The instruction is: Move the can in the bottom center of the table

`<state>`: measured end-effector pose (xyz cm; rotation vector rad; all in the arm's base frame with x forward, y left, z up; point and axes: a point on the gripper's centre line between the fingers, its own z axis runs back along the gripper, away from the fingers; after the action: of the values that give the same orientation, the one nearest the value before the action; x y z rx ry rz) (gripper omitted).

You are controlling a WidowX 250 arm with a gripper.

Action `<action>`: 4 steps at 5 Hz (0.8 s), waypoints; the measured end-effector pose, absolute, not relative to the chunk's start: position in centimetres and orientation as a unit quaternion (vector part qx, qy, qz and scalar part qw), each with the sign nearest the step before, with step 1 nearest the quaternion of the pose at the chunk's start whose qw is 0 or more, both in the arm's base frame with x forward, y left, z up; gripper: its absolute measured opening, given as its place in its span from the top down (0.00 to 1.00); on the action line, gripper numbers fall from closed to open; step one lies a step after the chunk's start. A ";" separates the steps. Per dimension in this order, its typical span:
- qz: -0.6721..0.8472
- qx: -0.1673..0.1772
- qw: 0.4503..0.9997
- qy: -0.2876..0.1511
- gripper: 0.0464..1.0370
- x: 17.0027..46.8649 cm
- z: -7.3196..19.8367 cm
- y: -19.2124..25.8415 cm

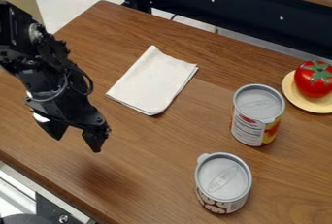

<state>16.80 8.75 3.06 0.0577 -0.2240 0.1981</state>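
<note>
My gripper [76, 143] hangs over the left part of the wooden table, its two fingers apart with nothing between them. One can [222, 183], with a grey lid and a brown and white label, stands upright near the bottom, right of centre. A second can [257, 115], with a grey lid and a red, yellow and white label, stands upright above and to the right of it. The two cans are apart, and both are well to the right of the gripper.
A folded white cloth [153, 80] lies on the table [156, 155] between the gripper and the upper can. At the right edge, a red tomato [314, 80] rests on a small yellow plate [299, 103]. The table's front edge runs along the lower left.
</note>
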 end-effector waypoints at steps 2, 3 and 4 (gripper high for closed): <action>0.157 0.043 0.979 -0.121 0.04 17.2 2.7 7.1; 0.191 0.048 0.975 -0.099 0.04 18.3 3.3 6.2; 0.227 0.035 0.970 -0.085 0.04 19.6 4.5 4.8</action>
<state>19.62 4.84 4.54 0.0702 -0.1710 0.4579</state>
